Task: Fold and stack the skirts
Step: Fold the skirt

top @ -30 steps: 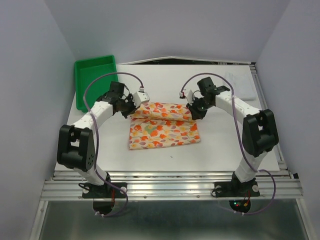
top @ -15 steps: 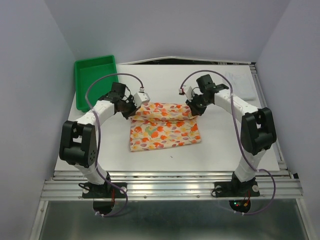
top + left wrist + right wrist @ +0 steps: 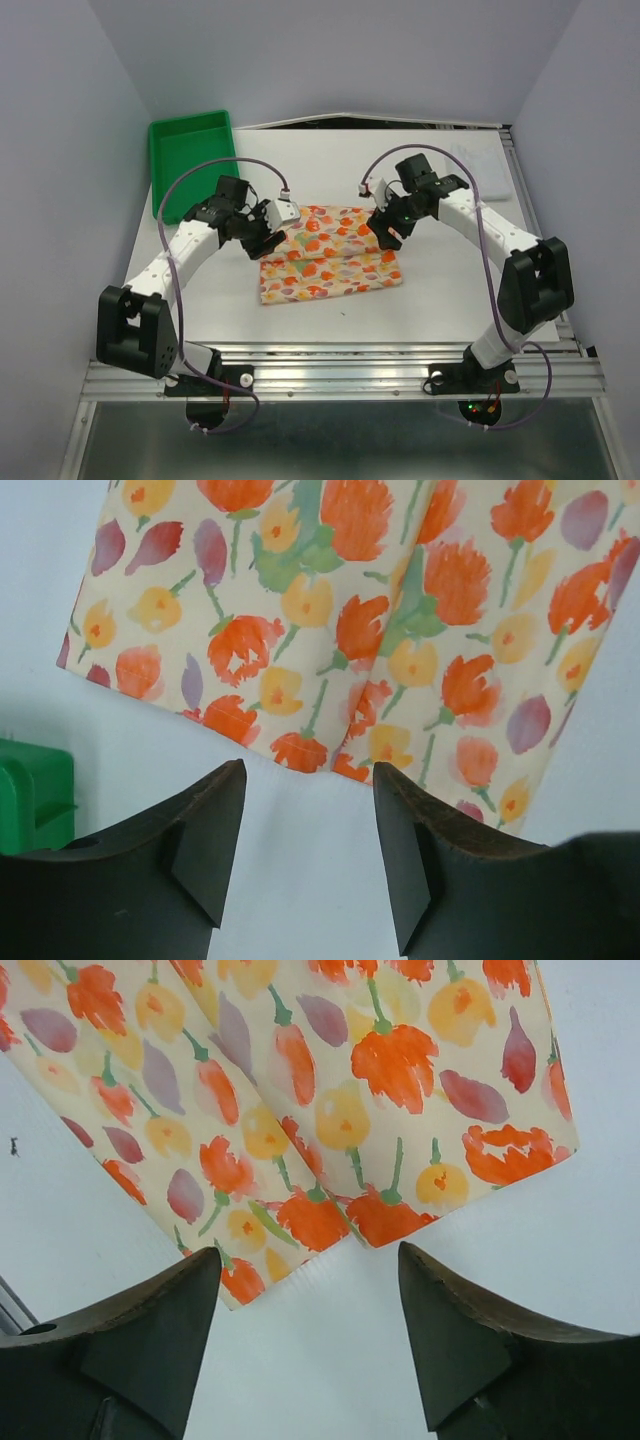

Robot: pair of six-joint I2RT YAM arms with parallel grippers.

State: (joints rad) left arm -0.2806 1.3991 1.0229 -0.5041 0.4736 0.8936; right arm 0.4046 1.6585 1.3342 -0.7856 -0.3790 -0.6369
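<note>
We get the top external view from high above and behind the arms, tilted down and forward, far enough back to hold the whole table (image 3: 340, 165), with both bases along the bottom edge. Each wrist view sits close over the cloth, looking down past its own fingers. The left gripper (image 3: 308, 775) and the right gripper (image 3: 310, 1260) rise from the bottom of their frames, and the floral skirt (image 3: 350, 610) fills the upper part. All three views share that skirt. The left wrist's lower left also catches the green tray (image 3: 190, 150), seen at the overhead's upper left.
</note>
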